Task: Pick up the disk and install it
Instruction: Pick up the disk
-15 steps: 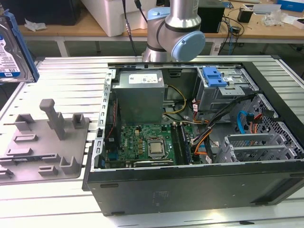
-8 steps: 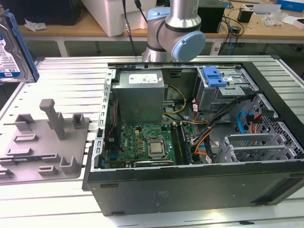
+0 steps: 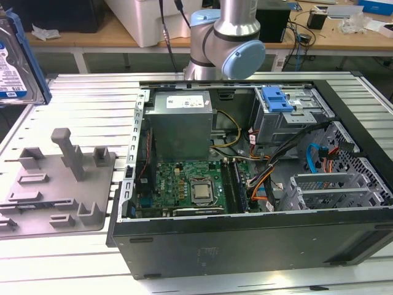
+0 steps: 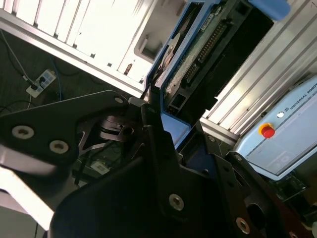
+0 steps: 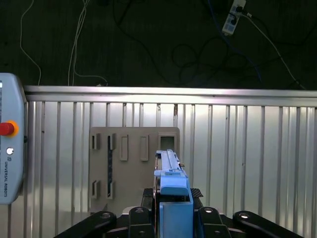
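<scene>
1. Exterior view, upper left of the frame: can see the disk (image 3: 12, 61) up in the air, well apart from the open computer case (image 3: 258, 239). Silver, with a white-and-blue label and a blue frame along its side. Partly cut off by the edge of the frame.
2. Same view, top middle of the frame: the arm (image 3: 228, 37), grey with light blue caps, up behind the case.
3. Inside the case: a big grey power box (image 3: 181, 120) toward the back and a green board (image 3: 184, 184) in front of it. A blue latch (image 3: 276, 98) on the metal cage at the upper right. Bunches of wires between the board and the cage.
4. Lower left of the frame, just beside the case: a grey holder tray (image 3: 55, 184) with small posts and slots, lying flat on the ribbed metal desk (image 3: 92, 104).
5. In both wrist views: the gripper (image 5: 173, 208) clamped tight on the disk, with one of the black fingers (image 4: 153, 139) on each flat side. Disk standing on its thin edge between them.
6. In the second wrist view: can see the disk's green underside and a row of pins, with the blue frame around them.
7. In the first wrist view: looking past the disk's blue edge at the grey holder tray on the desk beyond it. At the side, a grey pendant (image 5: 10, 148) with a red button (image 5: 6, 129). Past the desk's far edge, a dark floor (image 5: 148, 39) with loose cables and a white power strip (image 5: 232, 22).
</scene>
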`<state>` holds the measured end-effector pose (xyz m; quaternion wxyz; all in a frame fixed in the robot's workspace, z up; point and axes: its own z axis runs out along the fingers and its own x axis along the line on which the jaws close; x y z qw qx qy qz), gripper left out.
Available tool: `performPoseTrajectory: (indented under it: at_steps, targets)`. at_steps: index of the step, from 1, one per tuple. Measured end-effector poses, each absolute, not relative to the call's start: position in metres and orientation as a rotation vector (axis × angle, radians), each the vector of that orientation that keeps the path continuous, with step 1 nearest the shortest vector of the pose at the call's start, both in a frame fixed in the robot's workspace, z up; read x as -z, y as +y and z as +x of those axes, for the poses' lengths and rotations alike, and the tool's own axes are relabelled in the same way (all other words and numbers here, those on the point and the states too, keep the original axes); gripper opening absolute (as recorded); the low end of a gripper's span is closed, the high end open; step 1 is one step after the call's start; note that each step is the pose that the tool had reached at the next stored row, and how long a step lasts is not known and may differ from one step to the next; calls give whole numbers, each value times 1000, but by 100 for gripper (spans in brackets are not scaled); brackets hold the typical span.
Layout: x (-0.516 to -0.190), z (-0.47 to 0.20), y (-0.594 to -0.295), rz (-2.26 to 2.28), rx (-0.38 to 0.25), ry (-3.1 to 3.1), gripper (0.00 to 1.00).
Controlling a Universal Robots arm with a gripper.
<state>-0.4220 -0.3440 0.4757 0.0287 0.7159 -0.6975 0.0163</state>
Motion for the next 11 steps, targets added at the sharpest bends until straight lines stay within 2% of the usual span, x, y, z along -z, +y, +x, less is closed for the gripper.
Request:
performPoseTrajectory:
  at_steps: [11]
  targets:
    - [-483,-391,-356,2207,-54,-2150,37]
